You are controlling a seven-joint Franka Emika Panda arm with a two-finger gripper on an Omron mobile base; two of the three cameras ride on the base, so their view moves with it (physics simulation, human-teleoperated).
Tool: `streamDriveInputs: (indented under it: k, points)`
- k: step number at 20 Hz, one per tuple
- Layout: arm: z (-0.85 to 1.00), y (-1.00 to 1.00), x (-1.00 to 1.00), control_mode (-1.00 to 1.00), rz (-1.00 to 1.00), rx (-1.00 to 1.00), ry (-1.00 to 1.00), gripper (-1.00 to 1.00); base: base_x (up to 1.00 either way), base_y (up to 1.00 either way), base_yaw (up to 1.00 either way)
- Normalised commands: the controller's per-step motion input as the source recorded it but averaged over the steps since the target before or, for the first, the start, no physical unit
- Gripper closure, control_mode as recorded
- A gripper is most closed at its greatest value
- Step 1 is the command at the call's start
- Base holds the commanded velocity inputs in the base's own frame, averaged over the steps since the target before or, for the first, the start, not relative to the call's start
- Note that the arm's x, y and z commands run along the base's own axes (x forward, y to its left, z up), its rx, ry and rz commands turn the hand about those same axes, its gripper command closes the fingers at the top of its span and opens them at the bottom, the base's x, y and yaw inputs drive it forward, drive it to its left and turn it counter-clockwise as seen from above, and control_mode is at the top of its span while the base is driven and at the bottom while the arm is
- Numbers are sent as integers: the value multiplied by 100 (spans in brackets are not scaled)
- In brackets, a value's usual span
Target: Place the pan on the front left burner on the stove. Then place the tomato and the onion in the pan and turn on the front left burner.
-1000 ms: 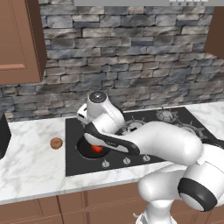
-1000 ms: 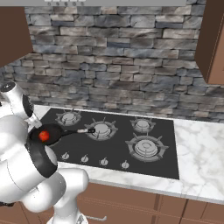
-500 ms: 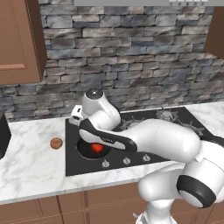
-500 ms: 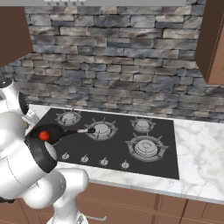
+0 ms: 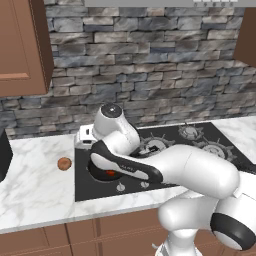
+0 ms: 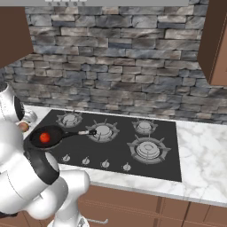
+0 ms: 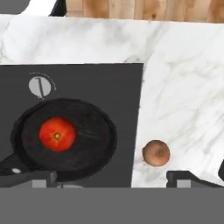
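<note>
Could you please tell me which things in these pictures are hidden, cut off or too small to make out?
- Pan: in the left base view the arm covers most of it, and of the tomato.
- Onion: in the right base view the arm hides part of it.
- Front left burner: under the pan in the hand view.
- Knobs: too small to read their settings.

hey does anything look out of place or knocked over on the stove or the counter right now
Nothing is spilled, tipped or damaged. The pan sits flat on the stove with the tomato inside it. The onion lies on the marble counter beside the cooktop, not yet in the pan. The tool hangs open above them.
</note>
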Motion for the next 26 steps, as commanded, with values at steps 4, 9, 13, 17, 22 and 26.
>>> streamDriveInputs:
  k: [4,9,13,17,22,26]
  points:
    - [3,27,0,-100,23,-4,-23,-100,0,0,0]
    - [0,14,2,-100,21,-5,-11,-100,0,0,0]
    - [0,16,10,-100,17,-8,0,-100,0,0,0]
    - [0,25,22,-100,13,-14,11,-100,0,0,0]
    - [-4,36,32,-100,9,-16,5,-100,0,0,0]
    - [-14,20,21,-100,12,-15,2,-100,0,0,0]
